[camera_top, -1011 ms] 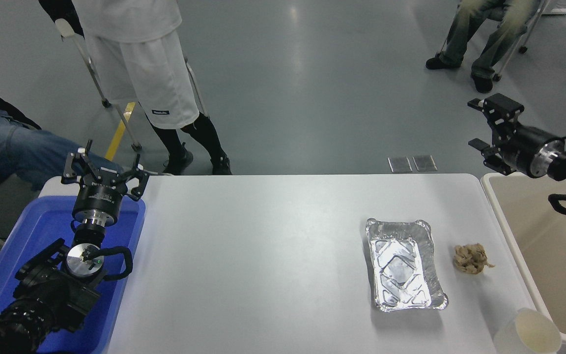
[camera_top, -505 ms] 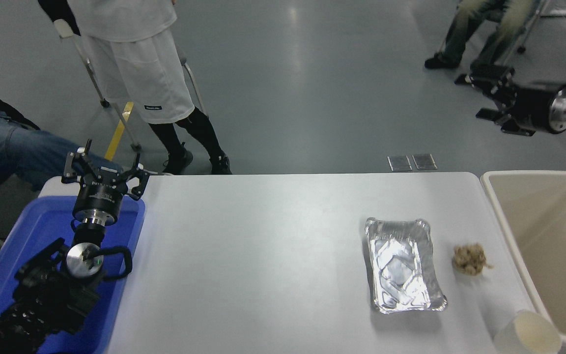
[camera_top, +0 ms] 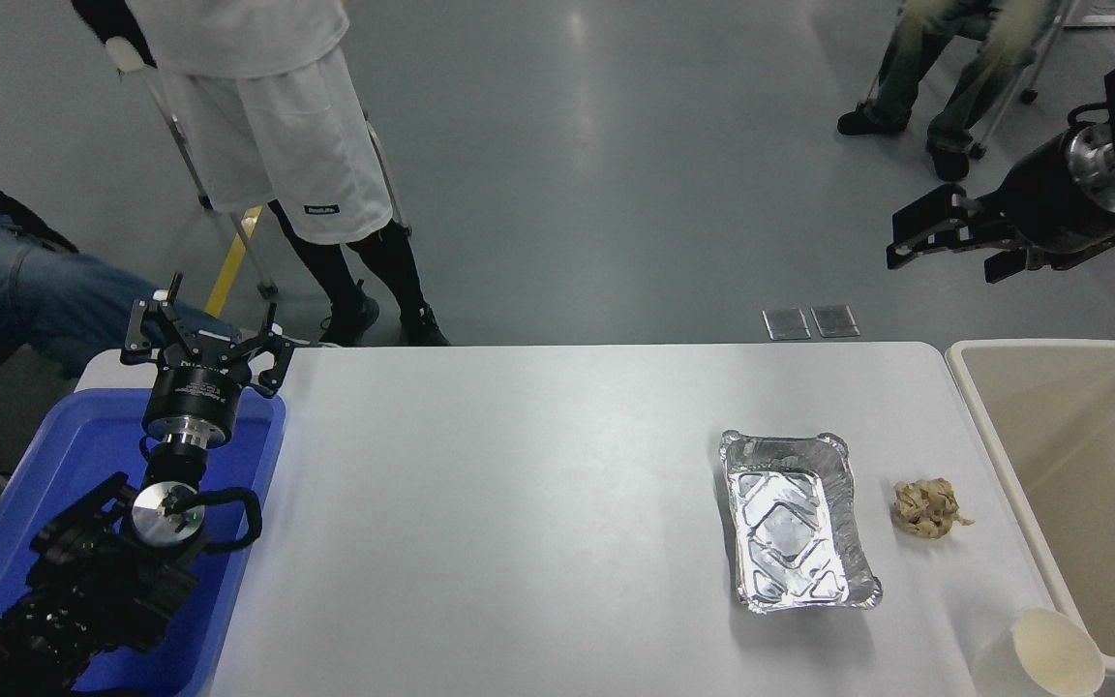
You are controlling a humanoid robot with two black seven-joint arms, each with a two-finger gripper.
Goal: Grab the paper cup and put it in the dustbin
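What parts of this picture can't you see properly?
All in the head view:
- The paper cup: its base is cut off by the bottom edge.
- The dustbin: its right side and near corner run past the right edge.
- The right gripper: its arm leaves at the right edge.
- The blue bin: partly covered by the left gripper and its arm.
- The people at the top: cut off by the top edge.

— What do we count on the table?
— One paper cup [camera_top: 1041, 656], one foil tray [camera_top: 795, 523], one brown paper wad [camera_top: 927, 508]
— Bins?
— Two: the dustbin [camera_top: 1003, 463], a blue bin [camera_top: 262, 484]. Two grippers, three people
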